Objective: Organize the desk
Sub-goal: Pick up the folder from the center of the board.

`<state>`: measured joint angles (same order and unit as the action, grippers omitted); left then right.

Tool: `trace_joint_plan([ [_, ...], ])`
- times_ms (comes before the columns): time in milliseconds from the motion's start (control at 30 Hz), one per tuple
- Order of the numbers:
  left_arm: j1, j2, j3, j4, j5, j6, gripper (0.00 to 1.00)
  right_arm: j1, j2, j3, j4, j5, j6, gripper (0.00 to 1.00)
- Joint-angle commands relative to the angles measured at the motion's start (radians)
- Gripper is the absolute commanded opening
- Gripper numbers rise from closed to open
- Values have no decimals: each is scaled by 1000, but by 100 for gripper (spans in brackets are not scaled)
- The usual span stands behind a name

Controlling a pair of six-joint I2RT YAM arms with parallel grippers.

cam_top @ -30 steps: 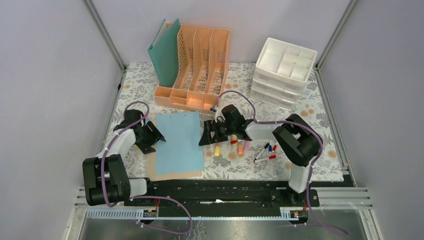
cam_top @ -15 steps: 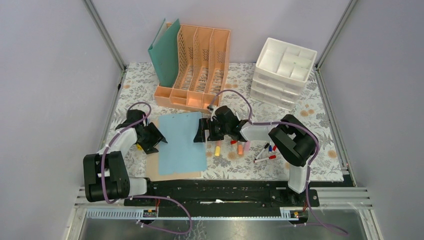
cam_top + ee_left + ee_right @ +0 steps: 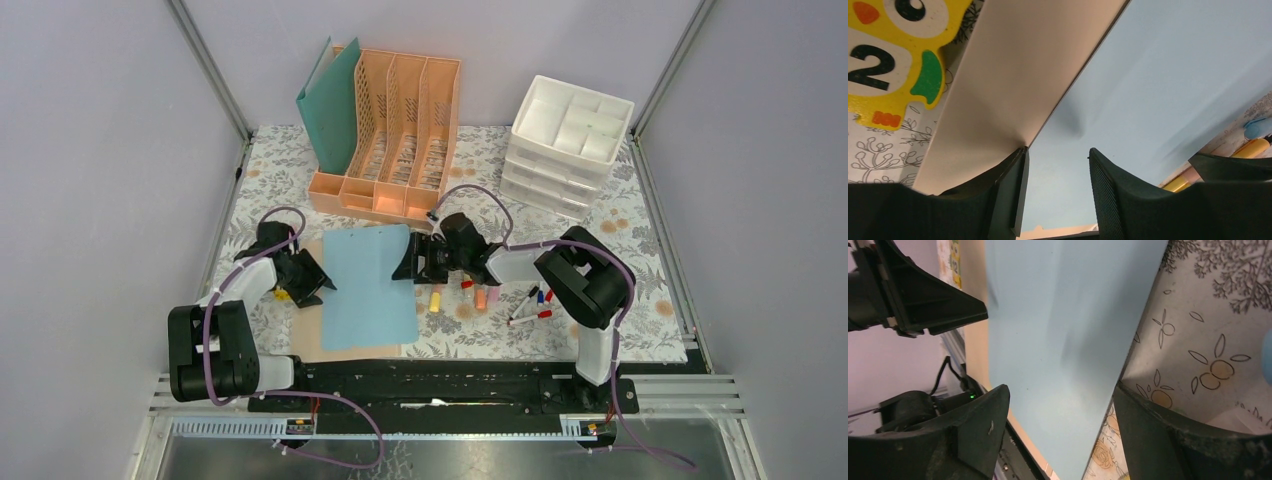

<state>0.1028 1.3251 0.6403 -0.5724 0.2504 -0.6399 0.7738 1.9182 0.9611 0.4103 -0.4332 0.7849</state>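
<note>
A black "2" stands on the yellow owl-shaped piece (image 3: 898, 55) lying on the surface (image 3: 878, 150); the orange marks beneath it are illegible.

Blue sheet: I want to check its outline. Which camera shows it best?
The top view: nearly the whole blue sheet shows, corners included. The left wrist view gives only a part beside a tan board; the right wrist view only a close-up stretch.

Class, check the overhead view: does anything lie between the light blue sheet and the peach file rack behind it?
Nothing visible does. Only a narrow strip of the desk cloth separates the far edge of the light blue sheet from the peach file rack. The right gripper sits at the sheet's right edge, beside that path.
</note>
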Motion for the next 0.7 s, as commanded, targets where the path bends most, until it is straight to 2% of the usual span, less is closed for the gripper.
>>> trace_joint_plan([
  [0,-30,19,-40,33,73,-32,51,0,4,-57,283,-204,168,80],
  [200,-32,29,-49,54,108,-30,51,0,-51,-77,362,-232,143,80],
  [433,-32,23,-59,74,157,-29,53,-12,-88,-43,367,-280,138,79],
  [667,-32,3,-82,109,215,-40,53,-21,-110,-41,391,-310,203,79],
])
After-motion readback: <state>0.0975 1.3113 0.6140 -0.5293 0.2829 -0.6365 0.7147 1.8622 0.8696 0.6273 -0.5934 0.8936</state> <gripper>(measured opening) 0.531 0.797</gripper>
